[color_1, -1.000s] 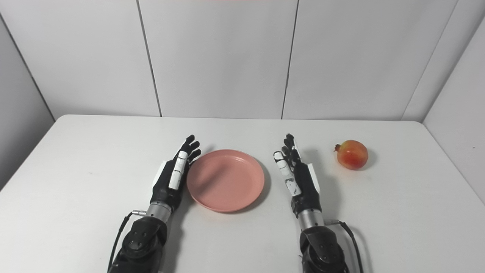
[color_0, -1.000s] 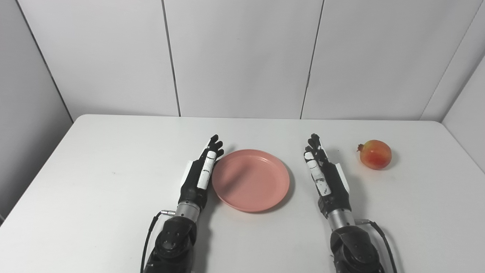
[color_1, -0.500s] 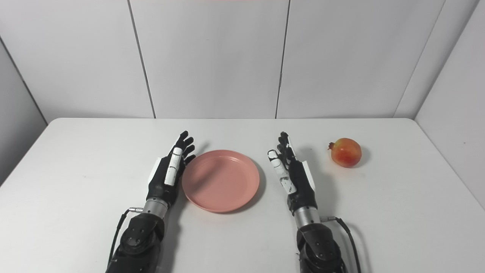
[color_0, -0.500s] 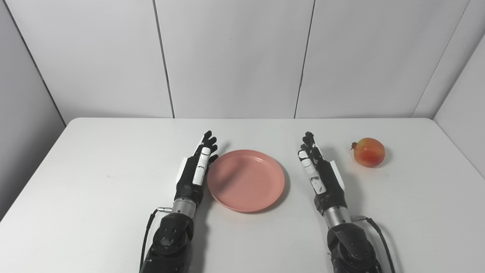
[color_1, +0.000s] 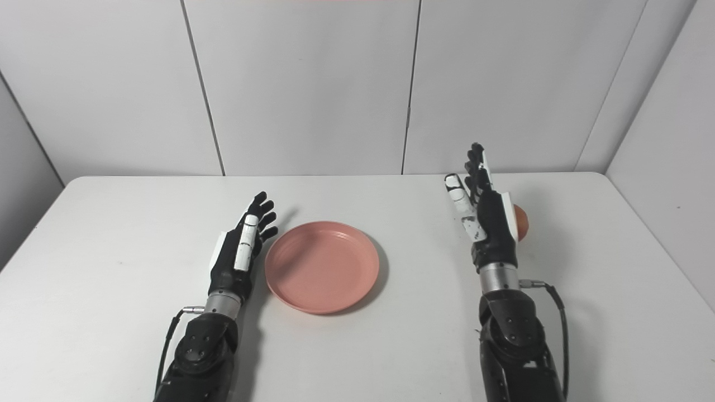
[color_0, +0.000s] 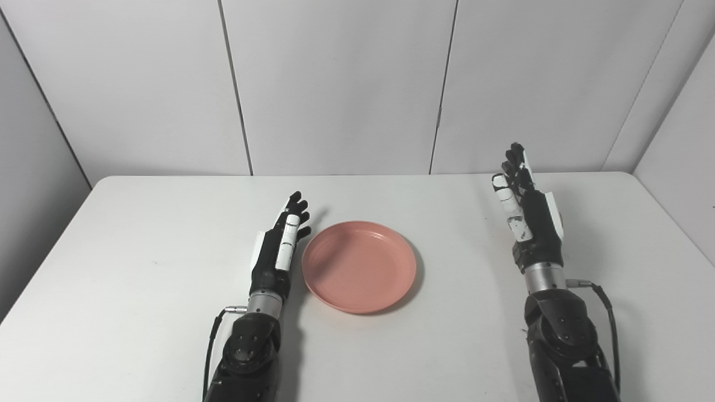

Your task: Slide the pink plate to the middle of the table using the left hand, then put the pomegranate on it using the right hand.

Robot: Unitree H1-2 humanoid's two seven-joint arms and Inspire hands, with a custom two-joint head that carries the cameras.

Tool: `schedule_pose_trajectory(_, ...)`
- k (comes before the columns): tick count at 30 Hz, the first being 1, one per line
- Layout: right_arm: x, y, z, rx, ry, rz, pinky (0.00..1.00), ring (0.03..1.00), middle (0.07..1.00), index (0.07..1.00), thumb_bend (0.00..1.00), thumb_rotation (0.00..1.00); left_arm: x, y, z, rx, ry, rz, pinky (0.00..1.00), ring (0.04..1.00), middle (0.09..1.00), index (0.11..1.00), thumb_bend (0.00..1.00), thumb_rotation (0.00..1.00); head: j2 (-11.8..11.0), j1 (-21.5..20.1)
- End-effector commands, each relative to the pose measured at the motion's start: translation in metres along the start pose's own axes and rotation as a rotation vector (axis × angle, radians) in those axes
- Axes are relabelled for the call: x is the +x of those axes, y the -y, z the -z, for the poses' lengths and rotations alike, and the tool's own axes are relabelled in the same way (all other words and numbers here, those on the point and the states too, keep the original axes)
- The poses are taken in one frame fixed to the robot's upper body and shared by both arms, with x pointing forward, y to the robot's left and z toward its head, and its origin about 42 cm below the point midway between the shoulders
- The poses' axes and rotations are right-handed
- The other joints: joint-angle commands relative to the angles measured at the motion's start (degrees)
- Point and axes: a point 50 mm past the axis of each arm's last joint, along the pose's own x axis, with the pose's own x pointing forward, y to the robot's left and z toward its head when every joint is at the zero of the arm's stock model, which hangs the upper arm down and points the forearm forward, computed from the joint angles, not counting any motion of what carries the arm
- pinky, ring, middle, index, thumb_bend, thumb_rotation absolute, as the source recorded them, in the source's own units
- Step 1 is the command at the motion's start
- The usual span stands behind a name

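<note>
Pink plate (color_0: pixel 359 267) at mid-counter (color_0: pixel 139 268), open left hand (color_0: pixel 277 250) just beside its rim; open right hand (color_1: pixel 485 215) raised, largely hiding the pomegranate (color_1: pixel 521 221).

Even, bright, diffuse overhead light; no glare. Soft shadows fall to the right of the round pink plastic plate (color_0: pixel 360 267) and beside the black-and-white left robot hand (color_0: pixel 276 252) on the matte white table (color_0: pixel 139 251). Sharp focus throughout, no motion blur; slight wide-angle lean in the grey wall panels' (color_0: pixel 335 84) seams twd. edges.
</note>
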Motion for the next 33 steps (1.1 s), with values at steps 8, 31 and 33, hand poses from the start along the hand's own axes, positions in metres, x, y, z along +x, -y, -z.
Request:
schedule_pose_trajectory(8, 0.03, 0.044, -0.038, -0.335, 0.178, 0.112, 0.94, 0.965, 0.977, 1.0, 0.7, 0.85, 0.005, 0.004, -0.008, -0.054, 0.033, 0.011, 0.89, 0.94, 0.944, 0.933, 0.6, 1.0, 0.0, -0.8)
schedule_pose_trajectory(31, 0.043, 0.076, -0.025, -0.645, -0.01, 0.11, 0.82, 0.909, 0.938, 0.96, 0.88, 0.51, 0.003, -0.004, -0.007, -0.061, 0.045, 0.016, 0.87, 0.923, 0.936, 0.926, 0.61, 1.0, -0.6, -4.2)
schedule_pose_trajectory(33, 0.044, 0.076, -0.022, -0.654, -0.022, 0.108, 0.8, 0.905, 0.94, 0.965, 0.92, 0.5, 0.002, -0.006, -0.007, -0.067, 0.051, 0.02, 0.88, 0.926, 0.938, 0.928, 0.6, 1.0, -0.3, -4.3)
